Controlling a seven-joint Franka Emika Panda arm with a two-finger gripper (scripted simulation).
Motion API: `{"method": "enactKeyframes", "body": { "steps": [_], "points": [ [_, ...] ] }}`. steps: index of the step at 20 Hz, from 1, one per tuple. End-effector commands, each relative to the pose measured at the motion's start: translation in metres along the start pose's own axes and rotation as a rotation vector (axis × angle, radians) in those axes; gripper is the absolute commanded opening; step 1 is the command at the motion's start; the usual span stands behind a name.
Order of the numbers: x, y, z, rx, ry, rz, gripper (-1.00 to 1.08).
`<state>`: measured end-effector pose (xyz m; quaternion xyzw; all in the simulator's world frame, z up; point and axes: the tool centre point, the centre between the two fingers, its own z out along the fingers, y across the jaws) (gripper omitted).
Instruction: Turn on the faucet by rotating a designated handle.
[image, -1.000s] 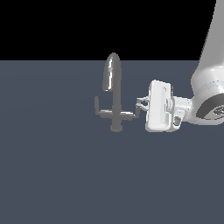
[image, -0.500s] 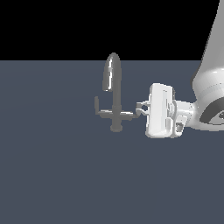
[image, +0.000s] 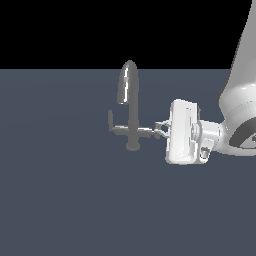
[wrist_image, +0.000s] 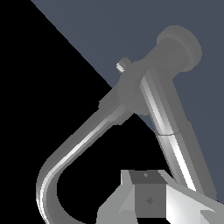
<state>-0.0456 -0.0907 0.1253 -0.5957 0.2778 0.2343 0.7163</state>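
We had the gripper (image: 161, 129) right up at the faucet (image: 129, 107), the white hand turned sideways with its fingers pointing straight at the post. The handle (image: 148, 131) ran out from the post toward us, and its tip sat right at our fingertips (image: 159, 125), dark pads on either side of it as best we could make out. Clenched on the lever or merely resting beside it? We could not tell; the exterior view was too small there, and the wrist view showed only one pale finger (wrist_image: 151, 199) lying against the bright lever (wrist_image: 168, 131), not the pair. Beyond the fingertips the post stood upright on the dark grey floor (image: 75, 200), the tall arched spout rising above it and drooping away on the far side from the gripper. The twin lever (image: 115, 125) stuck out on that far side too, well clear of us, its tip pointing up. In the wrist view the spout curved off from the post while the handle ran back toward the finger, and the round base sat at the far end
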Motion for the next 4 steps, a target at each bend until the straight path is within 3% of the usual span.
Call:
{"method": "enactKeyframes", "body": {
  "steps": [1,4],
  "points": [
    [0.012,0.034,-0.005,0.004,0.014,0.036,-1.00],
    [0.015,0.047,-0.007,0.005,0.013,0.041,-1.00]
  ]
}}
